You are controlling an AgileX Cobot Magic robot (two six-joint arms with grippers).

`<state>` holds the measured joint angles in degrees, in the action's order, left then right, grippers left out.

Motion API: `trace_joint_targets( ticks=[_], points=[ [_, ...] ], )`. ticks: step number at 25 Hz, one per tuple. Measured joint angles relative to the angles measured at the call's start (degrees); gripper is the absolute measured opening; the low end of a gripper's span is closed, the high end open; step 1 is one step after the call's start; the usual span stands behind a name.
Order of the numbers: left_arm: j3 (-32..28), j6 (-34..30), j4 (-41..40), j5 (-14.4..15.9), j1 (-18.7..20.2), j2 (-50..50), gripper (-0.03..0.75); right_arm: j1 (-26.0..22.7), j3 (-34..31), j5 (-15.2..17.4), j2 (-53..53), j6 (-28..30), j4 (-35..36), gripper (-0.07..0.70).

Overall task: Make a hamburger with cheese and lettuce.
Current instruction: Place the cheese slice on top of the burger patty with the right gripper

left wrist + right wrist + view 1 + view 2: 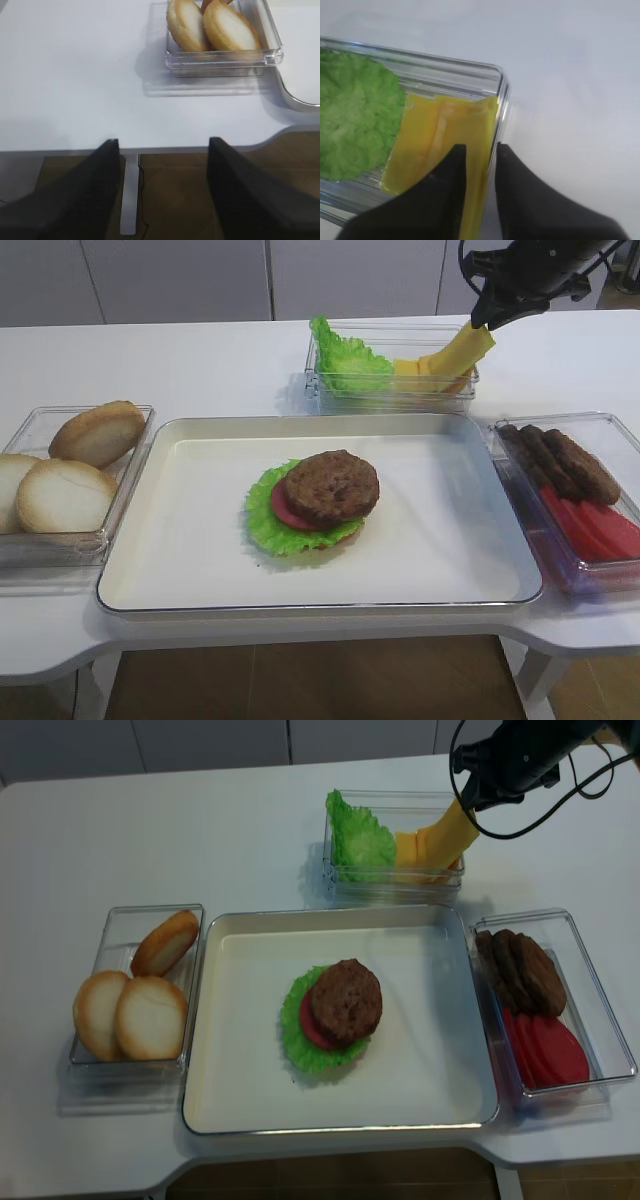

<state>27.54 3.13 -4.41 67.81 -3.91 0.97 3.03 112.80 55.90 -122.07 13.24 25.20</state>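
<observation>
The hamburger (322, 495) sits mid-tray: a brown patty over a tomato slice, the lettuce (268, 525) and a thin bun base. One cheese slice (462, 348) slants up out of the back container to my right gripper (482, 318). In the right wrist view the cheese (476, 170) is pinched between both fingers, so the right gripper (480, 146) is closed on it. My left gripper (164, 145) hangs open and empty over the table's front edge, near the bun box (220, 30).
The hamburger rests on a white tray (200, 570). The clear container (390, 390) behind it holds more green leaves (355, 120) and yellow slices. Bun halves fill a box (60, 490) on the left. Brown pieces and tomato slices fill a box (575, 490) on the right.
</observation>
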Motion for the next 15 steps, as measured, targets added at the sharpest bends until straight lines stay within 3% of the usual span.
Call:
trace_joint_targets(
  ticks=[11,15],
  points=[
    [0.0,0.0,0.0,0.0,0.0,0.0,0.415,0.0,0.0,1.88,0.0,-1.2,0.0,0.181],
    [0.0,0.0,0.0,0.0,0.0,0.0,0.416,0.0,0.0,2.03,0.0,-1.43,0.0,0.148]
  ],
)
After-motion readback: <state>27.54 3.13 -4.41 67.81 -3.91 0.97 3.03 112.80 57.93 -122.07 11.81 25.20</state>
